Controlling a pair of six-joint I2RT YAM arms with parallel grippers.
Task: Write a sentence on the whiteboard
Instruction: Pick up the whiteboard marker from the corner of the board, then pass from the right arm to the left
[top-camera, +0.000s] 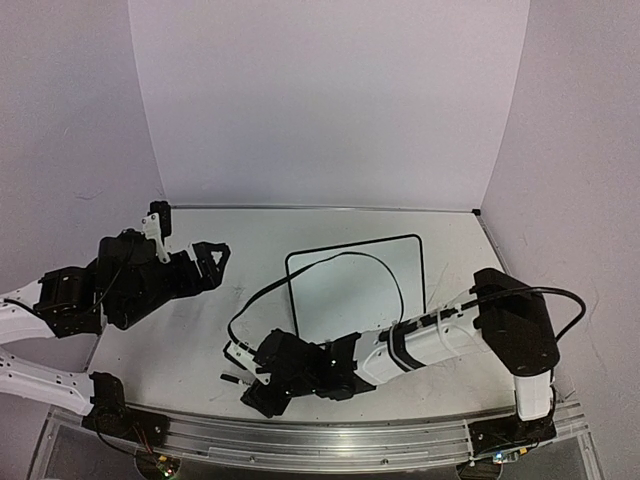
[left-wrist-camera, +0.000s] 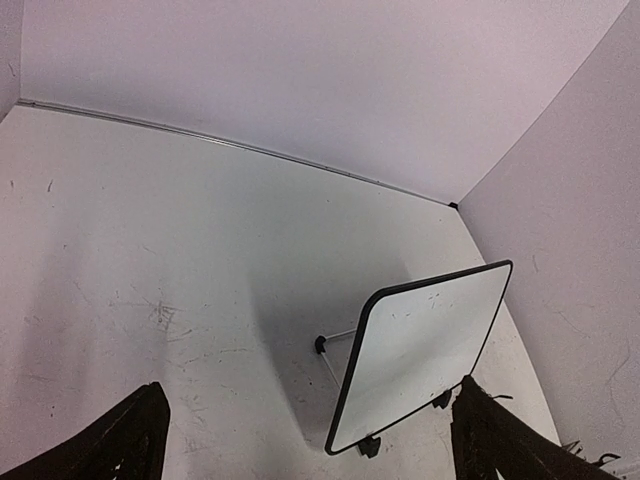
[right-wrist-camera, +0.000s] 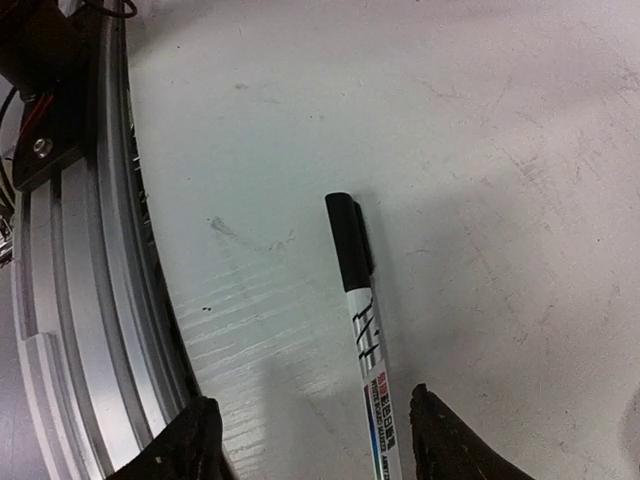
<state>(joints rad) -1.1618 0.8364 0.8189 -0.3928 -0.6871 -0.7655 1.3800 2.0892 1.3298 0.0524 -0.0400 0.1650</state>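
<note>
The whiteboard (top-camera: 355, 290) stands tilted on its black feet at mid-table; its face shows only faint smudges, and no sentence shows on it. It also shows in the left wrist view (left-wrist-camera: 425, 350). A whiteboard marker (right-wrist-camera: 362, 330), white barrel with black cap, lies flat on the table near the front edge. My right gripper (right-wrist-camera: 315, 445) is open and low over it, one finger on each side of the barrel, not touching; it also shows in the top view (top-camera: 245, 385). My left gripper (top-camera: 215, 258) is open and empty, left of the board, pointing toward it.
An aluminium rail (right-wrist-camera: 70, 300) runs along the table's front edge, close beside the marker. The right arm's black cable (top-camera: 330, 262) arcs over the board's front. White backdrop walls (top-camera: 330, 100) close off the back and sides.
</note>
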